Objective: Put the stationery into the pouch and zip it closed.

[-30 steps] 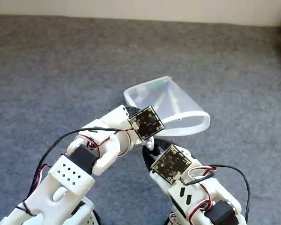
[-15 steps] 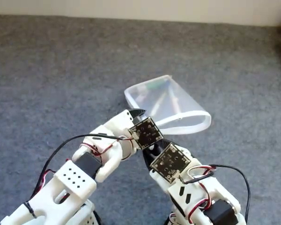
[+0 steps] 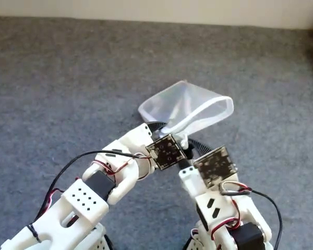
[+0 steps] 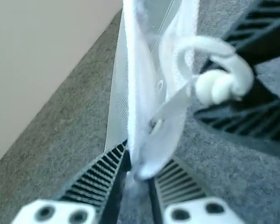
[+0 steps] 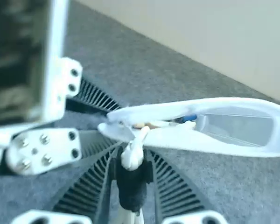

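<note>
While left end effector pinches pouch | right end effector clamps zipper pull.

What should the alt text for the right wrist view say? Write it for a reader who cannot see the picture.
The right gripper pinches the white zip pull at the end of a translucent pouch, its mouth open, with stationery inside. The left gripper grips the same end, above grey carpet.

Pouch near centre of carpet. Left pincer clamps the pouch's corner at its 7 o'clock. Right pincer sits just beside it at 6 o'clock, closed on the zip pull. Stationery inside pouch.
</note>
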{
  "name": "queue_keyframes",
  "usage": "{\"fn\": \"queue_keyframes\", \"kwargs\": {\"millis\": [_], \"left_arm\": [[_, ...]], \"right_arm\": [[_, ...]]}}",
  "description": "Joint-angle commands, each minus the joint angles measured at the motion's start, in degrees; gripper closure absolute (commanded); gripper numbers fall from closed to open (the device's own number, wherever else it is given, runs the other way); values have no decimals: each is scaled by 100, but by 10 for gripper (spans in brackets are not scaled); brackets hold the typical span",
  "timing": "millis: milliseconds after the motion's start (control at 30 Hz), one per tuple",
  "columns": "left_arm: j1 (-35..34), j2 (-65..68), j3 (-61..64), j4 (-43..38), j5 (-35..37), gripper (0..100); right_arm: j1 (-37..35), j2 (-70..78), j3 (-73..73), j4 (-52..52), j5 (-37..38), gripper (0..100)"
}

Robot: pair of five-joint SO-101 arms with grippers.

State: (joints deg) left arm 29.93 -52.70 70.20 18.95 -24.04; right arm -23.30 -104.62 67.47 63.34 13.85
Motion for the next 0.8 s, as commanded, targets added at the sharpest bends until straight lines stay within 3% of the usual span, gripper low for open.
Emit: {"fn": "queue_keyframes", "kwargs": {"millis": [0, 400, 767], "left_arm": [[31, -127, -66, -123, 88, 994], [13, -127, -224, 448, 88, 995], [4, -127, -224, 466, 88, 995]], "right_arm": [[365, -66, -347, -374, -299, 994], [1385, -48, -277, -963, -738, 994], [2440, -48, 646, -2422, -738, 994]]}}
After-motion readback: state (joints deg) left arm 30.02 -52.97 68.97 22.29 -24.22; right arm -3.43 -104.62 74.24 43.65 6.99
